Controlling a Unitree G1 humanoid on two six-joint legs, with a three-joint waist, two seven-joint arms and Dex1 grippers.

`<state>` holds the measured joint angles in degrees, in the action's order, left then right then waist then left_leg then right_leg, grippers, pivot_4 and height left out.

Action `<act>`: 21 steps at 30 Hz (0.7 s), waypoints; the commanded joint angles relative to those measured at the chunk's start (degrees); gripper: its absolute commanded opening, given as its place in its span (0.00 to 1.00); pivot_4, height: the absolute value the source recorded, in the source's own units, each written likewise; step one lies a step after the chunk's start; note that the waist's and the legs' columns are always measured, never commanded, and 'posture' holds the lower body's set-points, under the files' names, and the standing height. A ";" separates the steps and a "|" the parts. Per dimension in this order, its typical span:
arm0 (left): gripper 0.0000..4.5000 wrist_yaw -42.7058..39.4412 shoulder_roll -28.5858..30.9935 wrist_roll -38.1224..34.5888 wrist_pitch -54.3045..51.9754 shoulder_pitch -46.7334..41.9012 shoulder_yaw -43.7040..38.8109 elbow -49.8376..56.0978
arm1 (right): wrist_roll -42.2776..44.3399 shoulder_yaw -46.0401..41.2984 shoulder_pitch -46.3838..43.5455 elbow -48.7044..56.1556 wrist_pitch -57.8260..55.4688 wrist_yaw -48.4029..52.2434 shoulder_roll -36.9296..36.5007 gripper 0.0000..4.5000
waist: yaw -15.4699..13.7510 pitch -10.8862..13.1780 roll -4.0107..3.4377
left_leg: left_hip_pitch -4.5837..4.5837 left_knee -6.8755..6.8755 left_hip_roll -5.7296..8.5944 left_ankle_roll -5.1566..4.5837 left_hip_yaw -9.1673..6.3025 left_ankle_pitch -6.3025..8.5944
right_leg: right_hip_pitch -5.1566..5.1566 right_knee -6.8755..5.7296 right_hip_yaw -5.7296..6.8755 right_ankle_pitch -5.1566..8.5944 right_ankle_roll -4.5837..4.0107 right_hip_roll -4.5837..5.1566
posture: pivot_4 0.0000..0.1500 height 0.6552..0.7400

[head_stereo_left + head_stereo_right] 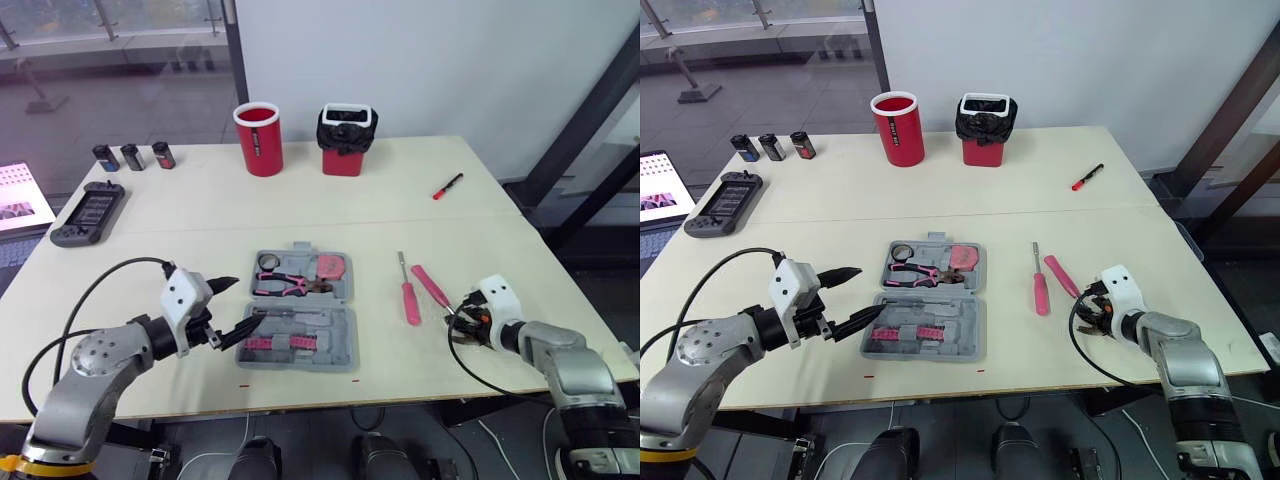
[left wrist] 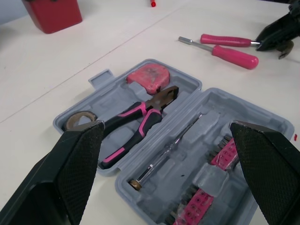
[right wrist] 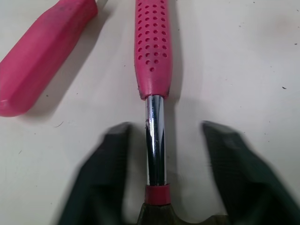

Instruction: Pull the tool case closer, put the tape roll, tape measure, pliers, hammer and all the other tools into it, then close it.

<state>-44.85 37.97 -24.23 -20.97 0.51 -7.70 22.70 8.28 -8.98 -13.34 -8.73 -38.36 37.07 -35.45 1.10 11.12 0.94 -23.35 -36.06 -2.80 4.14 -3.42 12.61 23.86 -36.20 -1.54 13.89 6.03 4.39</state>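
The grey tool case (image 1: pixel 345 335) lies open at mid-table. Its far half holds the tape roll (image 1: pixel 268 262), the pink-handled pliers (image 1: pixel 288 285) and the pink tape measure (image 1: pixel 331 267). Its near half holds pink bit strips and a thin tester screwdriver (image 2: pixel 164 154). My left gripper (image 1: pixel 235 306) stands open at the case's left edge, with nothing between its fingers. To the right of the case lie a pink screwdriver (image 1: pixel 410 297) and the hammer (image 1: pixel 431 285). My right gripper (image 3: pixel 164 145) is closing, with a finger on each side of the hammer's chrome shaft (image 3: pixel 155 136) near its head.
A red cup (image 1: pixel 259 138) and a red bin lined with a black bag (image 1: pixel 346 142) stand at the back. A red marker (image 1: pixel 447 186) lies at the back right. A game controller (image 1: pixel 90 213) and three small dark cells (image 1: pixel 133 156) sit at the far left.
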 commanded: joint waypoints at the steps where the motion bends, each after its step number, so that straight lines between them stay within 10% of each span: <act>1: 1.00 0.02 1.01 -0.22 0.12 0.67 -1.95 1.37 | 1.96 -0.92 0.44 0.18 -1.93 1.27 -1.15 0.07 | 0.00 0.00 0.00 | 0.00 0.00 0.00 0.00 0.00 0.00 | 0.00 0.00 0.00 0.00 0.00 0.00 | 1.00 1.00; 8: 1.00 -1.73 3.13 -0.68 1.34 2.16 -4.85 -0.50 | 4.35 -1.63 -5.00 1.71 -2.45 5.05 -5.68 0.01 | 0.10 0.07 -0.10 | -0.02 0.01 0.00 0.00 0.00 0.00 | 0.04 0.00 0.00 0.00 0.00 0.00 | 1.00 1.00; 21: 1.00 -10.33 9.24 -0.82 7.49 10.88 -15.85 -9.27 | -5.44 27.13 -34.23 6.46 0.95 26.84 -10.58 0.01 | 1.75 0.14 -0.22 | -0.17 0.30 -0.05 0.00 0.06 0.00 | 0.46 -0.02 -0.02 0.02 0.00 -0.03 | 1.00 1.00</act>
<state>-54.78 46.88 -24.36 -14.55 11.04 -21.21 13.11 4.57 15.30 -45.15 -6.13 -37.06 61.09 -46.04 2.85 11.26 0.72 -23.53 -35.70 -2.85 4.14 -3.35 12.61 24.35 -36.20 -1.56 13.91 6.03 4.36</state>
